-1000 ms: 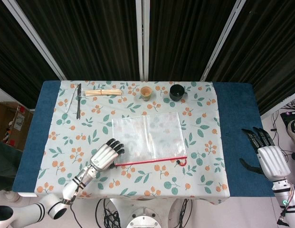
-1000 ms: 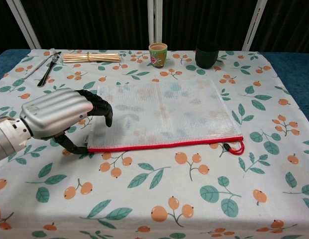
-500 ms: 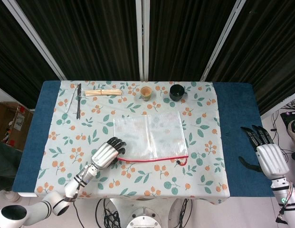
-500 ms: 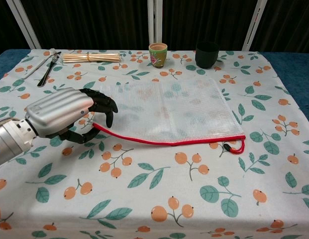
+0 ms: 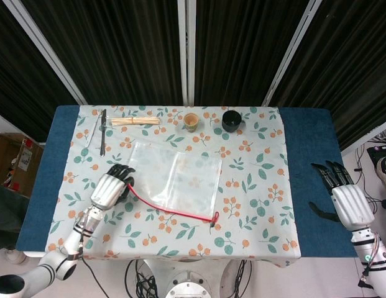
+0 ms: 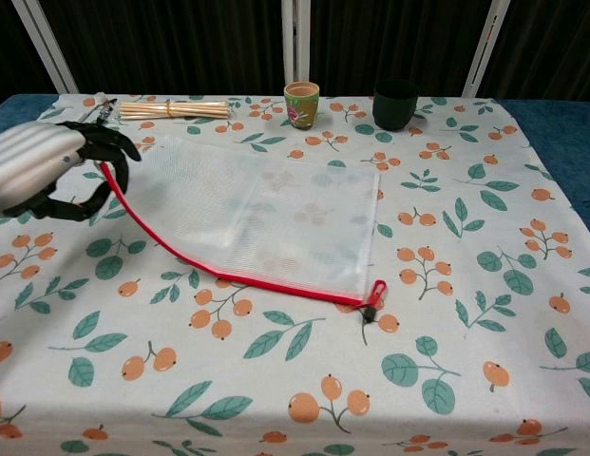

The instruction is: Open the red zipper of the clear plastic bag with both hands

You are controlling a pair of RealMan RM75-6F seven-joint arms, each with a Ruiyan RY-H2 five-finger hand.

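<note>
The clear plastic bag [image 5: 177,180] [image 6: 261,214] lies slanted on the floral tablecloth, its left corner lifted off the cloth. Its red zipper [image 5: 174,210] [image 6: 228,272] runs along the near edge, from my left hand down to the zipper pull [image 5: 215,217] [image 6: 372,294] at the right end. My left hand [image 5: 109,186] [image 6: 47,169] pinches the bag's left zipper corner and holds it raised. My right hand [image 5: 339,195] hovers far right, beyond the blue table edge, fingers spread and holding nothing; the chest view does not show it.
At the table's back stand a small patterned cup [image 5: 191,120] [image 6: 301,101] and a black cup [image 5: 230,120] [image 6: 395,103]. A bundle of wooden sticks [image 5: 135,121] [image 6: 174,109] and a dark utensil [image 5: 102,131] [image 6: 91,138] lie back left.
My left hand has pulled the bag's left zipper corner up and to the left, dragging the whole bag left and slanting it. The right hand has barely shifted.
</note>
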